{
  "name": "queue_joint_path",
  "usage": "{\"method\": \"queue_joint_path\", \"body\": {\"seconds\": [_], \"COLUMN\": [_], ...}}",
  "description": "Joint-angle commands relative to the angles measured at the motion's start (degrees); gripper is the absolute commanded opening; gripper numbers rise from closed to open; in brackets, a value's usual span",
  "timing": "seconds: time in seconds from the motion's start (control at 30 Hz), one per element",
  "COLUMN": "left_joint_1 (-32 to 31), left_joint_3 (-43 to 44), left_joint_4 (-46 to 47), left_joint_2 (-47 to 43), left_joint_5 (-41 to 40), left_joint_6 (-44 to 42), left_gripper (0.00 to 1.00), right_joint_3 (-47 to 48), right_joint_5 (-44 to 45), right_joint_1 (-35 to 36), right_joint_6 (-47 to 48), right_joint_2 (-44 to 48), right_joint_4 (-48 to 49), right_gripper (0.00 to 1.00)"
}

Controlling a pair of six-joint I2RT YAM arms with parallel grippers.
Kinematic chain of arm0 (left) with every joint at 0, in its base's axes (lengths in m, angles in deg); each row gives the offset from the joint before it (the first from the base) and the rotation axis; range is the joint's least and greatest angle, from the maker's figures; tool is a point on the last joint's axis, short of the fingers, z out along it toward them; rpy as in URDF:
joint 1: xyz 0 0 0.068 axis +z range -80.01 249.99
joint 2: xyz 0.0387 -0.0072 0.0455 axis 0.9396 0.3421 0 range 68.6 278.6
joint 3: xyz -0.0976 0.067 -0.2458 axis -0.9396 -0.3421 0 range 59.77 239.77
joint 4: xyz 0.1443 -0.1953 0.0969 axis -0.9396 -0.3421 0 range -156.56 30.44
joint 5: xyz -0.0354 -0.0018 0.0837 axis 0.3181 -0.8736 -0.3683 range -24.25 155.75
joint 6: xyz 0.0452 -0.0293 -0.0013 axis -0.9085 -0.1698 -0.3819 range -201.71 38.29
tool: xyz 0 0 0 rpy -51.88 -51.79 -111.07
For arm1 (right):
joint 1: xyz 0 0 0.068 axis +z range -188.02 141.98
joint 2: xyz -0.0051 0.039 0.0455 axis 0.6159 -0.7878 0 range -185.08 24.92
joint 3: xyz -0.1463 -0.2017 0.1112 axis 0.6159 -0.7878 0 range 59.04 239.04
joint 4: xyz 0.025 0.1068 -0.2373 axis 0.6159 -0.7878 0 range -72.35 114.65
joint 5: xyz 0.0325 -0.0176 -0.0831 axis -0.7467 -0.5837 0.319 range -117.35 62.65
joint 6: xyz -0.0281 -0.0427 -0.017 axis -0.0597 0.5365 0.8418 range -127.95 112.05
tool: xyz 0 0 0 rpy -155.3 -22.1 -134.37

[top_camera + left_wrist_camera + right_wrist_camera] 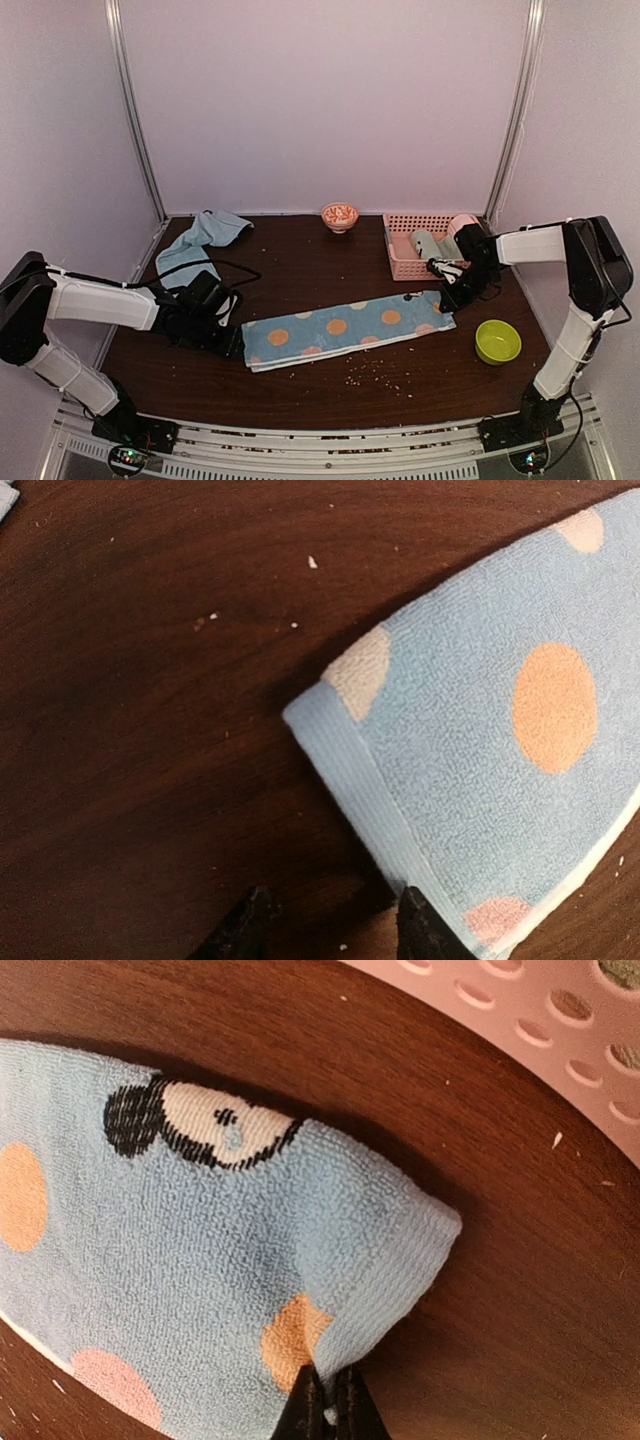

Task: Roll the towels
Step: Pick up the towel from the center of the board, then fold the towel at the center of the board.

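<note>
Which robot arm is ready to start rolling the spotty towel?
Right. The right gripper is shut on a corner of the spotted towel; the left gripper is open at the other end, gripping nothing.

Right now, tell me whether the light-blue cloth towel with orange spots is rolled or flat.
Flat, unrolled: the spotted light-blue cloth towel lies stretched out lengthwise.

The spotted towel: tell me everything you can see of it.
The spotted towel is light-blue terry cloth with orange, pink and white spots, a ribbed hem and a cartoon mouse print near its right end. Folded into a long strip, it lies flat across the dark wooden table. The right tool is shut on its right corner, bunching it; the left tool hangs open at the left hem.
</note>
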Motion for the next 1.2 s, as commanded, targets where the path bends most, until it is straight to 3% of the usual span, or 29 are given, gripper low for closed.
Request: {"method": "queue_joint_path", "body": {"seconds": [0.0,0.23,0.63,1.17], "left_joint_1": [0.1,0.1,0.1,0.1], "left_joint_3": [-0.4,-0.9,-0.1,1.3], "left_joint_4": [-1.0,-2.0,-2.7,-4.3], "left_joint_2": [-0.9,-1.3,2.2,3.8], "left_joint_5": [-1.9,-1.7,-2.3,-2.4], "left_joint_6": [0.4,1.6,2.0,2.2], "left_gripper": [0.44,0.43,0.4,0.39], "right_joint_3": [2.2,6.0,13.2,24.0], "right_joint_5": [1.3,-3.8,-21.6,-32.1], "right_joint_1": [-0.5,-0.5,1.5,15.2], "right_joint_6": [1.1,1.3,3.4,0.6], "right_joint_2": [3.5,7.5,6.7,-2.9], "right_joint_4": [-6.9,-11.3,-18.2,-16.9], "right_gripper": [0.0,0.0,0.0,0.0]}}
